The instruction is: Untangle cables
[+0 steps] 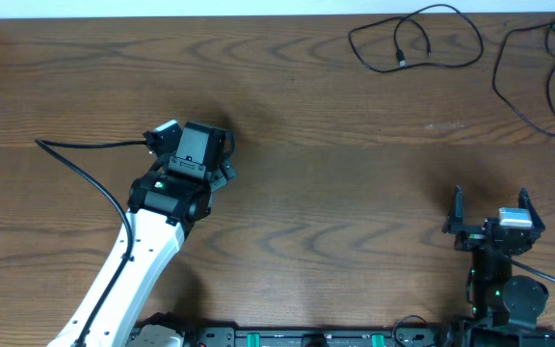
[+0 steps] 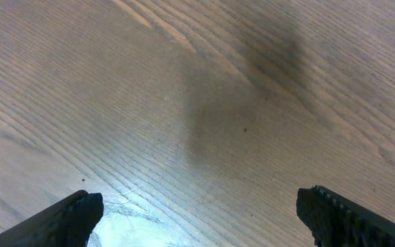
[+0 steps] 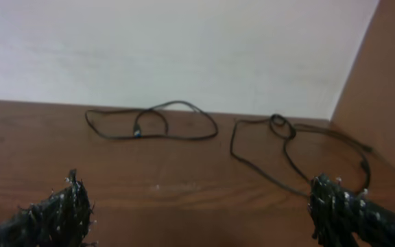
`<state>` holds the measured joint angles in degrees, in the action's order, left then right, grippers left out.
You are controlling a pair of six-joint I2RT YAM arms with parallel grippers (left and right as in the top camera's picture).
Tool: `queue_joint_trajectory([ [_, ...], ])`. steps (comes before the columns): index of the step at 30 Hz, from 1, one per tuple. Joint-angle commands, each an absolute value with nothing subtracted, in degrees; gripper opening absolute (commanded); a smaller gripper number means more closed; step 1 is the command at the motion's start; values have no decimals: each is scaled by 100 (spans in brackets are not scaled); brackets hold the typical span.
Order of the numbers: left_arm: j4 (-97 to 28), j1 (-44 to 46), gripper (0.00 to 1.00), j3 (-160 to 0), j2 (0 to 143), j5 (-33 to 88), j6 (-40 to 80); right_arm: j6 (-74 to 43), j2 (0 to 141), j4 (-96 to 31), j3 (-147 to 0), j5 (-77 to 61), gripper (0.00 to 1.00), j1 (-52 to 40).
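Two thin black cables lie apart at the table's far right. One is a flat loop with a small plug (image 1: 402,62), also in the right wrist view (image 3: 137,132). The other, a larger loop with a small knot (image 1: 495,77), lies by the right edge (image 3: 278,123). My left gripper (image 1: 222,159) hovers open over bare wood at centre left, well away from both cables. Its wrist view shows only wood grain between the wide-set fingers of the left gripper (image 2: 199,209). My right gripper (image 1: 491,204) stands open near the front right, facing the cables, with nothing in the gap (image 3: 199,206).
The left arm's own thick black wire (image 1: 75,159) trails across the table's left side. A pale wall (image 3: 184,48) runs behind the back edge. A wooden side panel (image 3: 389,82) rises at the right. The arm bases stand along the front edge (image 1: 306,337).
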<state>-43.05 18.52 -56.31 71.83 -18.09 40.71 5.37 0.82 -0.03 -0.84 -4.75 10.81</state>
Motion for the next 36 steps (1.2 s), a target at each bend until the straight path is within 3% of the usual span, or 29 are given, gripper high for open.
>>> queue_joint_trajectory([
  [1,-4309,1828,98,-5625,7148,-1846,4123,456,32,62,-30,-513,99,1127],
  [36,-4307,1828,98,-5625,7148,-1846,4123,585,32,-388,-30,-508,99,1127],
])
